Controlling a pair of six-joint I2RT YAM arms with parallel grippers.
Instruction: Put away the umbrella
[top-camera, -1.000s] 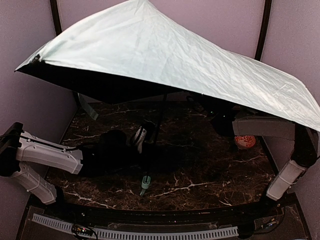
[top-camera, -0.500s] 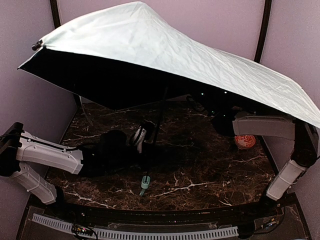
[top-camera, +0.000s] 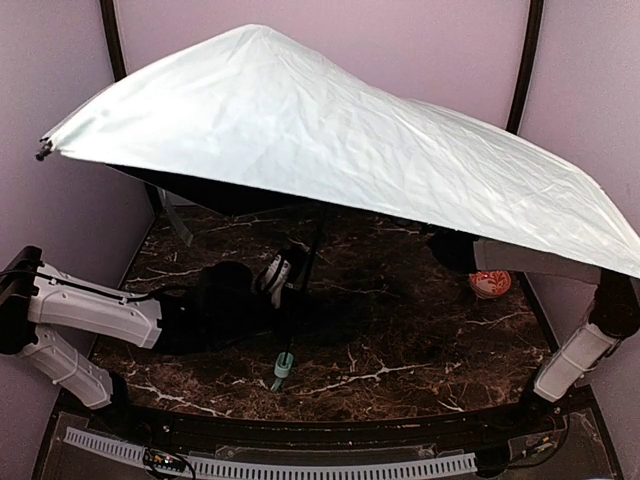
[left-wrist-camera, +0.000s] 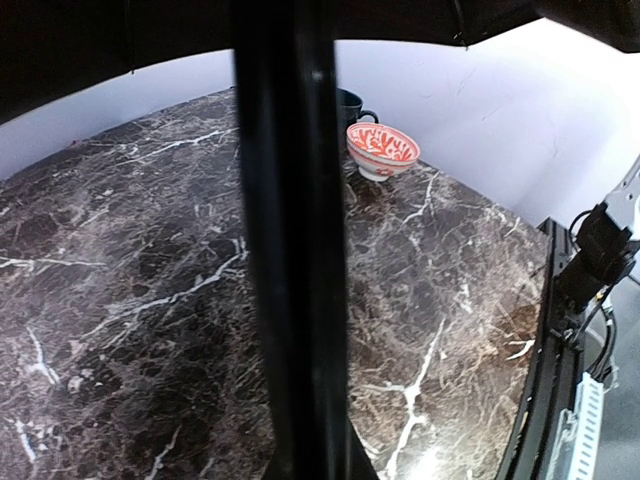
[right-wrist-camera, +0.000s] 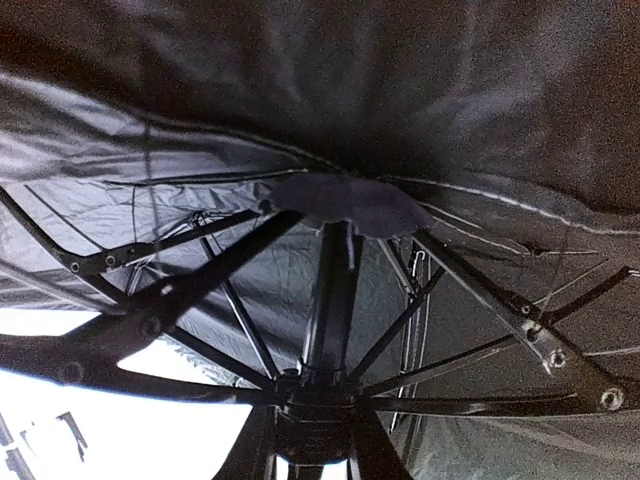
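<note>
Task barely begun, by my read. The umbrella (top-camera: 330, 150) is fully open, its mint canopy spread wide above both grippers w/ ribs splayed out. The shaft (top-camera: 312, 240) slants down past the left gripper (top-camera: 285, 275) to the handle (top-camera: 283, 368). The handle sits below that gripper & nearer the arm bases, at or just over the surface (top-camera: 420, 340); can't tell if touching.

Left wrist cam: shaft fills mid view right in front of the gripper, fingers barely seen, so can't tell if it's clenched or loose. Prob. holding, since the umbrella stands up.

Right gripper is hidden under the canopy. Its cam looks up at the runner (right-wrist-camera: 320, 400) & ribs just above; state can't be told.

Bowl (top-camera: 490, 283) lies well to the right of the left gripper, not involved.

Left to do: slide runner down, collapse canopy, shorten shaft, stow. None of it shows as done.
</note>
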